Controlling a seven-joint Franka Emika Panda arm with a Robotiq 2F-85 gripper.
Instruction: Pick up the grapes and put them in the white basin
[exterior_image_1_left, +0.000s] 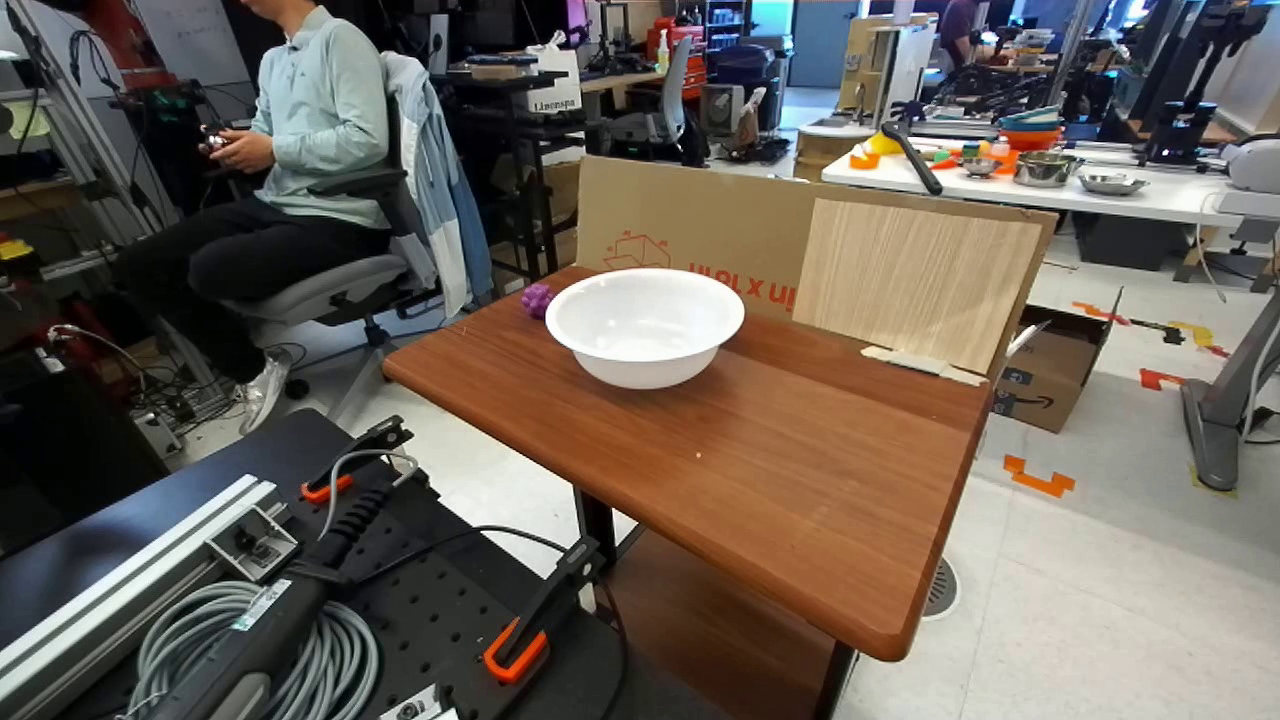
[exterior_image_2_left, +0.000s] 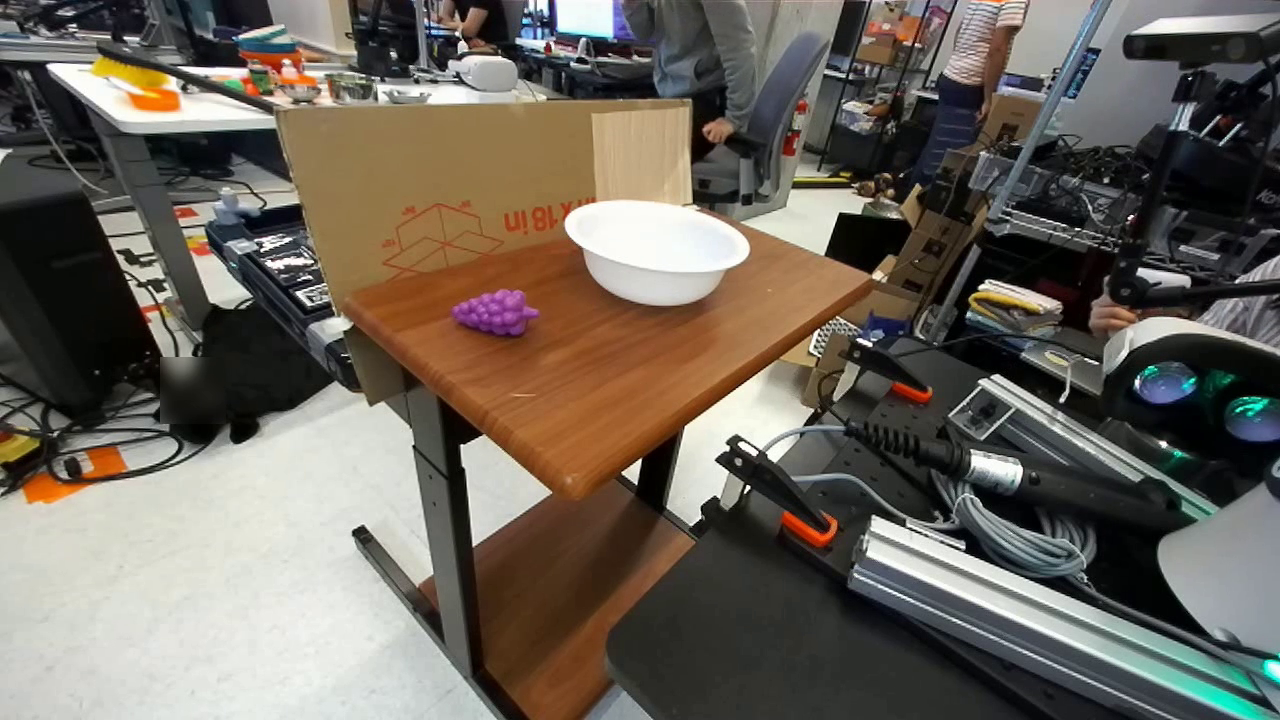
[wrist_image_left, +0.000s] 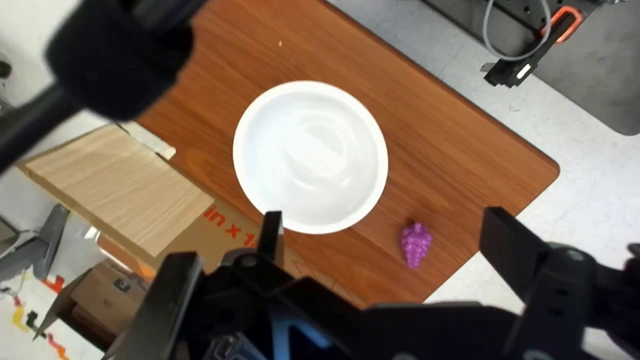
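On the wooden table (exterior_image_2_left: 600, 390), toward the corner by the cardboard panel (exterior_image_2_left: 400, 165), the grapes (exterior_image_2_left: 497, 313) lie beside the white basin (exterior_image_1_left: 645, 320) — apart from it, with a strip of wood showing between, as the wrist view makes plain. Judging by that, neither half of the task is done: the bunch is not lifted and not in the basin, so the descent, the grasp, the lift, the carry and the release are all left. I can find the gripper (wrist_image_left: 382, 216) only in the wrist view; its fingers are spread well apart and hold nothing. Seen from there, the grapes fall within the span between the two fingertips, somewhat nearer one than the other, yet they rest on the wood, beyond the tips and, I judge, well below them. The basin sits to the upper left of them in that view — so the carry, once the bunch is held, should be a short sideways one; lining up over the grapes and coming down looks like the step now.
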